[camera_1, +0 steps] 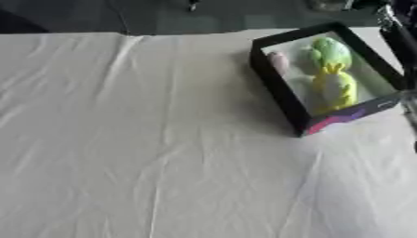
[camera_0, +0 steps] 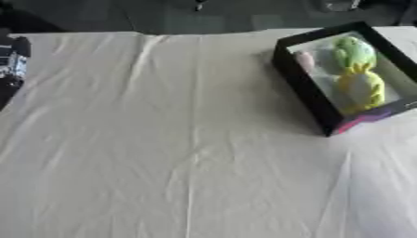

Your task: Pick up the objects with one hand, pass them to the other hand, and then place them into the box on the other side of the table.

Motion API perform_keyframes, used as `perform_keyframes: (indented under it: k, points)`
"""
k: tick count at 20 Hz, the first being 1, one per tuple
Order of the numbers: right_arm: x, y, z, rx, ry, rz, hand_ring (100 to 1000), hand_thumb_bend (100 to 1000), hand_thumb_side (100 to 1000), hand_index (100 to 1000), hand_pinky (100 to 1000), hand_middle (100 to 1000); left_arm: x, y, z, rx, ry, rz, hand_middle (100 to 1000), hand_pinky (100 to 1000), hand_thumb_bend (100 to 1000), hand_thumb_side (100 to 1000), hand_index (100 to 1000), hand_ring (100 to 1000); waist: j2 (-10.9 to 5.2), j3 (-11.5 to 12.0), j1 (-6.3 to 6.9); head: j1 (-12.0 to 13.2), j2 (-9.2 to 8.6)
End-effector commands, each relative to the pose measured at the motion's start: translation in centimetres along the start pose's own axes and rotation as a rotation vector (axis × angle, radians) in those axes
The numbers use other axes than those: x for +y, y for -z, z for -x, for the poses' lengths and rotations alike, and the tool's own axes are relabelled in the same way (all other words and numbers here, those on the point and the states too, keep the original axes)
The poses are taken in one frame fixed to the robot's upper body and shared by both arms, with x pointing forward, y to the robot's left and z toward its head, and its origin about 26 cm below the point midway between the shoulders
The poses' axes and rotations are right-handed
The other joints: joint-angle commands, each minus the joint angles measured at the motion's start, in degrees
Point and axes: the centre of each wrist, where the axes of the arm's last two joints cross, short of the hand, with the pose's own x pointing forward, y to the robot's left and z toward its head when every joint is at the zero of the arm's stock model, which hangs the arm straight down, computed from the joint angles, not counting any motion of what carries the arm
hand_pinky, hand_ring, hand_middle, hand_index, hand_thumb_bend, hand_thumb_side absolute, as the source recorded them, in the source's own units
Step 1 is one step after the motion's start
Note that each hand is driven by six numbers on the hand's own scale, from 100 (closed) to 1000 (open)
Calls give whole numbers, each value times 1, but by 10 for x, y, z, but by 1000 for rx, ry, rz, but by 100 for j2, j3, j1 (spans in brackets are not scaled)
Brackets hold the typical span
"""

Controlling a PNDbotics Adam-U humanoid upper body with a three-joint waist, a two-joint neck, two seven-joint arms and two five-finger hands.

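A black open box (camera_0: 303, 90) sits askew at the far right of the table. Inside lie a green object (camera_0: 353, 51), a yellow one (camera_0: 361, 88) below it, and a small pink one (camera_0: 306, 60) by the left wall. A black and silver part of my left hand (camera_0: 11, 65) shows at the left edge in the left eye view, far from the box. In the right eye view my right hand (camera_1: 403, 42) runs down the right edge, just beside the box's right side. Both are cut off by the frame, and neither holds anything that I can see.
A creased cream cloth (camera_0: 163, 139) covers the whole table. The far table edge (camera_0: 163, 33) meets a dark floor beyond. The box's near corner has a pink and purple side (camera_1: 346, 117).
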Motion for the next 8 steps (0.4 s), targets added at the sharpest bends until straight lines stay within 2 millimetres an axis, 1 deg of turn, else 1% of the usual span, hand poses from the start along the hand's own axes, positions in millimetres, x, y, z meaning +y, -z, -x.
perform_keyframes:
  k: [1, 4, 8]
  points:
    - [-1, -1, -9, -52, 56, 19, 931, 100, 743, 1000, 1000, 987, 8, 3, -1, -5, -88, -39, 740, 772, 373, 680, 824, 744, -99, 22, 75, 79, -48]
    - [1, -5, -3, -47, 88, 26, 939, 100, 753, 1000, 1000, 995, 9, 3, 3, 5, -148, -57, 748, 772, 375, 681, 830, 750, -88, 35, 65, 110, -54]
    - [2, -11, 4, -21, 123, 35, 939, 100, 751, 1000, 1000, 997, 8, 2, 10, 32, -221, -104, 720, 762, 372, 685, 815, 740, -70, 68, 64, 150, -53]
